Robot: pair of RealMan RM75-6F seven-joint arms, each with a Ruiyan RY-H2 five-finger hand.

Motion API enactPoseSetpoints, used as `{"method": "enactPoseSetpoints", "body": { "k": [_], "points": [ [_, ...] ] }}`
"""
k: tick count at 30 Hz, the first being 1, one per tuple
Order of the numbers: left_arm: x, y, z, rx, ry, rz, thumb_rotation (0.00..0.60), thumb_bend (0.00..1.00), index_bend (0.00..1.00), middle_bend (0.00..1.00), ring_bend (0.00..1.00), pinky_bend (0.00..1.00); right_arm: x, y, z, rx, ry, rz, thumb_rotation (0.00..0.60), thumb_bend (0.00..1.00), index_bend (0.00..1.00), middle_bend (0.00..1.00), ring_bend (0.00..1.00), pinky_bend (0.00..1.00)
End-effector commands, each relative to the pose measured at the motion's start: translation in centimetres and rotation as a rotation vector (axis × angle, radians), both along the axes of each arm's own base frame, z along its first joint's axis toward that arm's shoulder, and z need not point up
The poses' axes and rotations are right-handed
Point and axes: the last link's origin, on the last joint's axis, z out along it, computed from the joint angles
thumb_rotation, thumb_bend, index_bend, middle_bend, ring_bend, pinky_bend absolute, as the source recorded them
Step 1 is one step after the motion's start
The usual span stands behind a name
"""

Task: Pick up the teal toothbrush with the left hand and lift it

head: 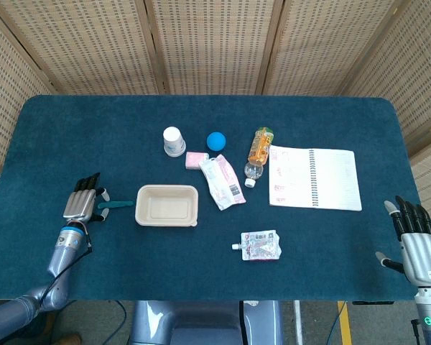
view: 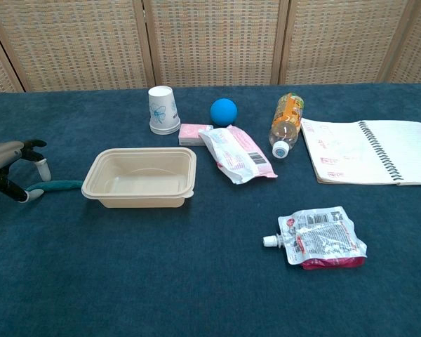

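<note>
The teal toothbrush [view: 56,186] lies flat on the blue tabletop [head: 201,122], just left of the beige tray [view: 142,177], with one end near the tray's left wall. The left hand [head: 83,202] sits at the toothbrush's far end; in the chest view its fingers [view: 45,169] are spread apart above and around that end, and no grip on the toothbrush is visible. The right hand [head: 416,241] hovers above the table's right front edge, well apart from all objects, fingers extended and holding nothing. A paper cup [head: 174,141], blue ball [head: 215,141], orange bottle [head: 258,152], notebook [head: 314,177] and pouch [head: 259,246] occupy the remaining surface
</note>
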Motion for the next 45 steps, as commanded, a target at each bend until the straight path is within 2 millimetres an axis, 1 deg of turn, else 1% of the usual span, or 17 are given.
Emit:
{"method": "enactPoseSetpoints", "body": {
  "k": [1,10,16,19,26,32,35,40,45],
  "points": [
    [-0.1,0.0,-0.1,0.001,-0.001,0.003,0.6,0.39,0.49,0.0,0.0,0.0,0.0,0.0,0.0,0.001,-0.002,0.0,0.6,0.0,0.0,0.0,0.0,0.0],
    [-0.4,0.1,-0.1,0.017,-0.017,0.008,0.6,0.39,0.52,0.0,0.0,0.0,0.0,0.0,0.0,0.006,-0.008,-0.001,0.6,0.0,0.0,0.0,0.0,0.0],
    [-0.5,0.1,-0.2,0.025,-0.026,0.01,0.6,0.41,0.59,0.0,0.0,0.0,-0.1,-0.1,0.0,0.008,-0.012,-0.001,0.6,0.0,0.0,0.0,0.0,0.0],
    [-0.5,0.1,-0.2,0.033,-0.032,0.006,0.6,0.44,0.62,0.0,0.0,0.0,-0.1,-0.1,0.0,0.008,-0.012,0.0,0.6,0.0,0.0,0.0,0.0,0.0],
    [-0.6,0.1,0.0,0.036,-0.032,0.001,0.6,0.57,0.64,0.0,0.0,0.0,-0.1,0.0,0.0,0.008,-0.015,0.0,0.6,0.0,0.0,0.0,0.0,0.0],
    [-0.6,0.0,0.4,0.044,-0.05,-0.003,0.6,0.57,0.72,0.0,0.0,0.0,-0.1,0.0,0.0,0.008,-0.015,0.0,0.6,0.0,0.0,0.0,0.0,0.0],
    [-0.4,0.0,0.8,0.059,-0.07,-0.009,0.6,0.57,0.73,0.0,0.0,0.0,-0.1,-0.1,0.0,0.009,-0.014,0.0,0.6,0.0,0.0,0.0,0.0,0.0],
    [0.6,-0.5,3.1,0.109,-0.145,-0.061,0.6,0.57,0.74,0.0,0.0,0.0,0.1,-0.1,-0.2,0.014,-0.017,0.003,0.6,0.0,0.0,0.0,0.0,0.0],
    [2.4,-0.9,4.8,0.148,-0.246,-0.149,0.6,0.57,0.73,0.0,0.0,0.0,0.2,-0.2,-0.2,0.015,-0.036,0.01,0.6,0.0,0.0,0.0,0.0,0.0]
  ]
}}
